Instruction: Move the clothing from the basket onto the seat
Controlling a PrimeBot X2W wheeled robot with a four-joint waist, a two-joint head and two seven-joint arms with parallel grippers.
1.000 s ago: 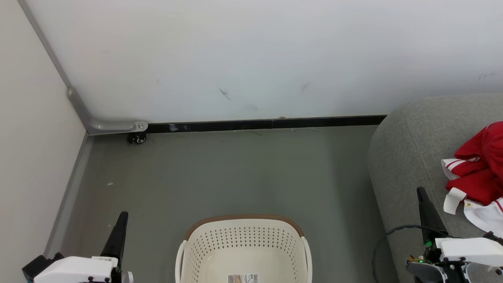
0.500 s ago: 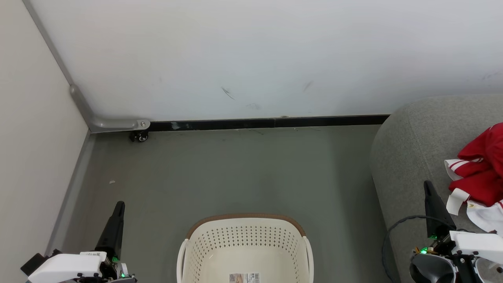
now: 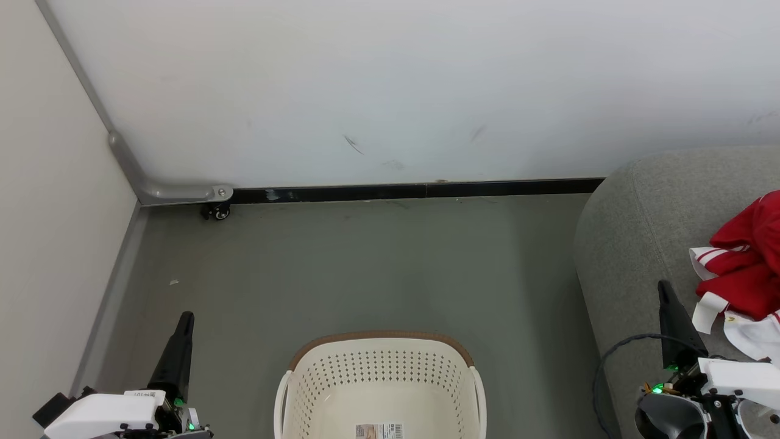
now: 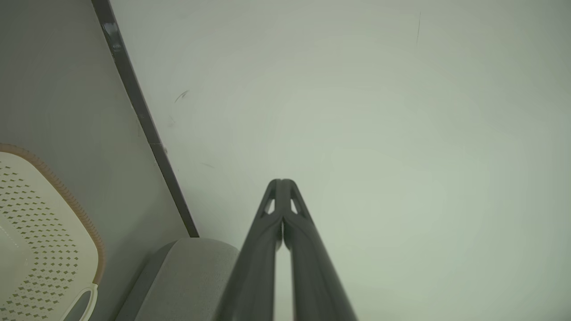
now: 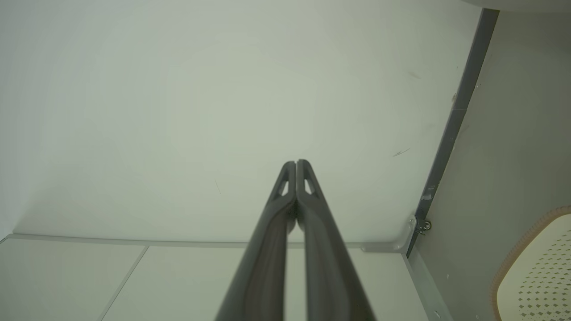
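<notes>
Both our left pincer [image 3: 186, 317] and right pincer [image 3: 663, 286] stand closed, empty; red white-trimmed jerseys [image 3: 746, 256] lie on the grey fabric sofa [image 3: 634, 244].

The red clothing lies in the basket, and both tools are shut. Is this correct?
Not quite: the clothing lies on the seat, not in the basket, as the head view shows. The left tool and right tool are indeed shut.
</notes>
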